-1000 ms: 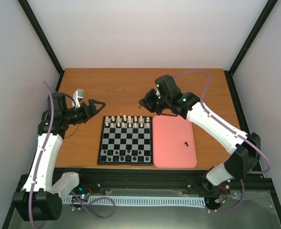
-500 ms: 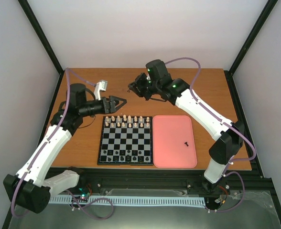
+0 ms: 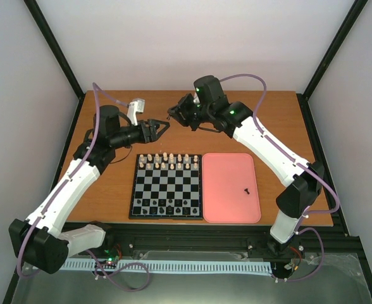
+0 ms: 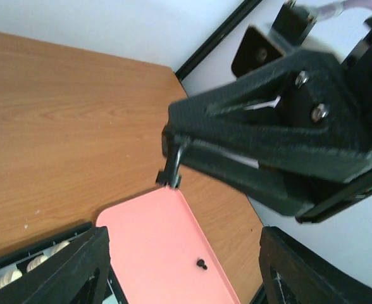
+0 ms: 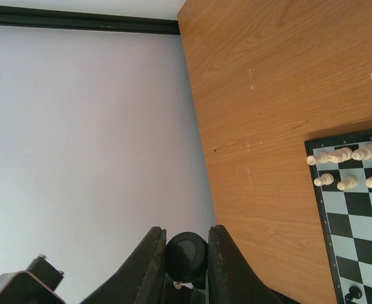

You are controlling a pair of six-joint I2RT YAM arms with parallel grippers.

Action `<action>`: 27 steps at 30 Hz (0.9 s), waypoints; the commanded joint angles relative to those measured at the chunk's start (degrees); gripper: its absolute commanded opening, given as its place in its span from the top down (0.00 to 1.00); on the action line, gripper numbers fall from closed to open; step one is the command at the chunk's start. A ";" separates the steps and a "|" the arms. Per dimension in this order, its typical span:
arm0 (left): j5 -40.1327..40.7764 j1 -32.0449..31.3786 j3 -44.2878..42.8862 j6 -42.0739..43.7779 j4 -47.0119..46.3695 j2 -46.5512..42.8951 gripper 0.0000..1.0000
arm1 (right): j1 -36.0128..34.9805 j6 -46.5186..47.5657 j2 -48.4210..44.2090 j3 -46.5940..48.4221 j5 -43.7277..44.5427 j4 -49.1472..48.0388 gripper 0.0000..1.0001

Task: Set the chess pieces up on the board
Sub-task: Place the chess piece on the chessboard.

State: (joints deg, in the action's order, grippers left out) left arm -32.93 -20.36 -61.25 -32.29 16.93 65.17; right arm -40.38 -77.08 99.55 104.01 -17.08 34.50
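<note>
The board (image 3: pixel 167 185) lies at the table's middle, with black chess pieces (image 3: pixel 164 206) on its near rows and cream pieces (image 3: pixel 167 159) on its far rows. My right gripper (image 3: pixel 172 114) hangs behind the board, shut on a black chess piece (image 5: pixel 186 256) that stands between its fingers (image 5: pixel 221 266). The left wrist view shows that piece (image 4: pixel 171 170) at the right gripper's tip. My left gripper (image 3: pixel 162 126) sits just left of it and slightly lower, open with nothing between its jaws. One black piece (image 3: pixel 246 189) lies on the pink tray (image 3: pixel 227 183).
The pink tray (image 4: pixel 154 240) lies against the board's right side. The board's corner (image 5: pixel 319 209) shows in the right wrist view, with cream pieces (image 5: pixel 347 155) on it. Bare wooden table stretches behind the board, with black frame posts at the back corners.
My left arm swung from the table's left side towards the back middle, and its jaws narrowed. My right gripper carried the black piece back and to the left, towards the left gripper.
</note>
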 commanded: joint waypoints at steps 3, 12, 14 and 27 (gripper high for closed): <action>1.47 -0.56 -3.63 0.23 -7.22 1.78 0.35 | -0.14 -0.80 1.43 3.23 -2.17 -0.07 0.92; 1.00 -0.56 -3.77 -0.99 -10.77 3.33 0.43 | -0.33 -0.71 2.57 5.53 -2.93 0.75 0.92; 2.12 -0.56 -3.61 -0.81 -10.87 3.05 0.44 | -0.34 -0.53 2.58 5.84 -2.99 1.04 0.92; 4.93 -0.56 -2.13 -5.29 -16.56 4.00 0.70 | -0.34 0.00 3.11 6.90 -4.00 1.24 0.92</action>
State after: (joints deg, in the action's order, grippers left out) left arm -29.06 -20.40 -63.02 -35.94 5.78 69.58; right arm -40.53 -77.38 101.54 108.95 -20.18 34.96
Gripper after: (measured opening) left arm 0.292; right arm 0.150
